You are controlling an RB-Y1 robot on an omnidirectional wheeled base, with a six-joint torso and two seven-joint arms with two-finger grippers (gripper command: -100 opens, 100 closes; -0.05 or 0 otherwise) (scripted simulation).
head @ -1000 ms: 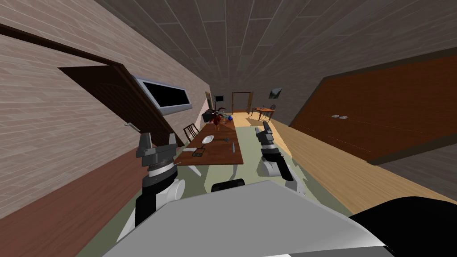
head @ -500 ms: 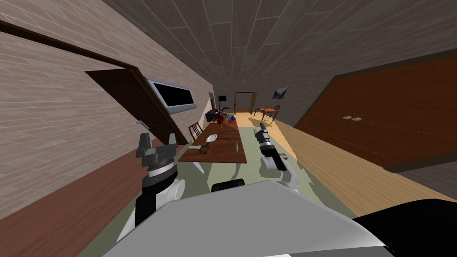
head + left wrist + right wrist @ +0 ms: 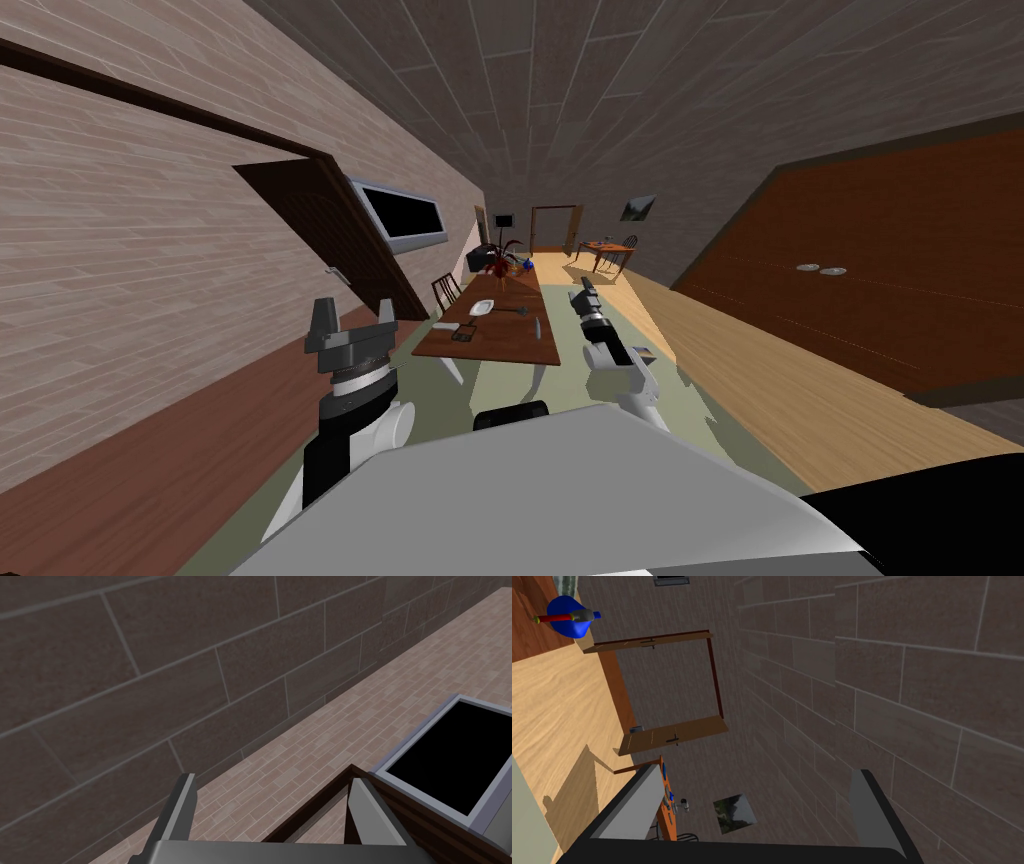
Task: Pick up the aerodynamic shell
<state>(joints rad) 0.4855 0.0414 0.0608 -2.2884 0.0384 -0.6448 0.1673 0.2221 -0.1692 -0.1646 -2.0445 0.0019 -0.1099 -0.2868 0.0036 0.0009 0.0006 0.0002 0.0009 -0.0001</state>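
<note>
- The left gripper [image 3: 354, 312] is raised at 9 o'clock of the near end of the long brown table [image 3: 505, 345]. Its fingers stand apart, released, with nothing between them.
- The left wrist view confirms the released state of the left gripper [image 3: 272, 793].
- The right gripper [image 3: 586, 291] is held beside the table's right edge. It points toward the far end of the room.
- In the right wrist view, the right gripper [image 3: 757, 772] is released and empty, with its 2 fingers wide apart.
- The white oval shell [image 3: 483, 307] lies on the table, near its left edge. In the head view it is at 3 o'clock from the left gripper and 9 o'clock from the right gripper, apart from both.
- A small dark flat item [image 3: 460, 338] lies at 7 o'clock from the shell.
- A grey utensil [image 3: 537, 328] lies at 4 o'clock from the shell.
- A red-leaved plant [image 3: 497, 262] stands at the table's far end.
- A chair [image 3: 446, 290] stands at the table's left side.
</note>
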